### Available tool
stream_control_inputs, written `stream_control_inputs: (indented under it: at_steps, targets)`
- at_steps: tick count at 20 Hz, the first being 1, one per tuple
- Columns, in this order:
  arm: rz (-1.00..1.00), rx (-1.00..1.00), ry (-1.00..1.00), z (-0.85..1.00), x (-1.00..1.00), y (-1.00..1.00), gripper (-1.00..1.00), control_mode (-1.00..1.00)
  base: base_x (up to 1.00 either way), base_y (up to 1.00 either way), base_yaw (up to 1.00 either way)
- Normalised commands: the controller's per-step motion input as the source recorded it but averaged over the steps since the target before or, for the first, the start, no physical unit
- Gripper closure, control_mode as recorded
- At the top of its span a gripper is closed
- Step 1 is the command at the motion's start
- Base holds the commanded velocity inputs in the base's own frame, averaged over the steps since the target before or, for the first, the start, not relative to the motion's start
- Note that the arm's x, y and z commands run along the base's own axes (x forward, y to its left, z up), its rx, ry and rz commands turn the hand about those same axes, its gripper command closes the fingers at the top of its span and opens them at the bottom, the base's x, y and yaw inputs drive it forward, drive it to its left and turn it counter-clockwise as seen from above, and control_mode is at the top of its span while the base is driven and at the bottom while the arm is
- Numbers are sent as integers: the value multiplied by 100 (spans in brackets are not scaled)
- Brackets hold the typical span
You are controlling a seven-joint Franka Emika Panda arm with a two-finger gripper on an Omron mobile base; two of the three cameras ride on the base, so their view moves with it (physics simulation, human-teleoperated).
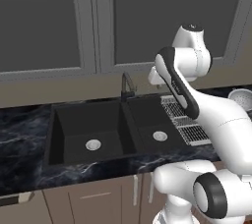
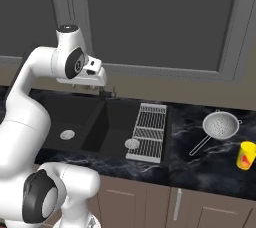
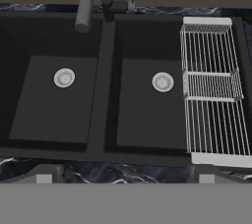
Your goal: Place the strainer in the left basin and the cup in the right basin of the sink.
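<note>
Nothing placed yet: strainer and yellow cup are sitting at right of frame on countertop; both basins are lying bare; gripper jaws apart, holding nothing

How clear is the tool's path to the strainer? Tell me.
Probably clear. The strainer lies in the open on the counter, right of the drying rack, apart from the yellow cup. The tool hangs open above the sink, well to the left.
</note>
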Motion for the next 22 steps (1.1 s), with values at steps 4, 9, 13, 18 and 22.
stream_control_inputs:
  at_steps: [4,9,13,18,22]
  targets:
    - [0,0,0,0,0,0,-100,100,8,-29,0]
    - [0,0,0,0,0,0,-100,100,14,-16,0]
    - [0,0,0,0,0,0,-100,100,23,-19,0]
    - [0,0,0,0,0,0,-100,100,25,-30,0]
    - [0,0,0,0,0,0,-100,100,22,-38,0]
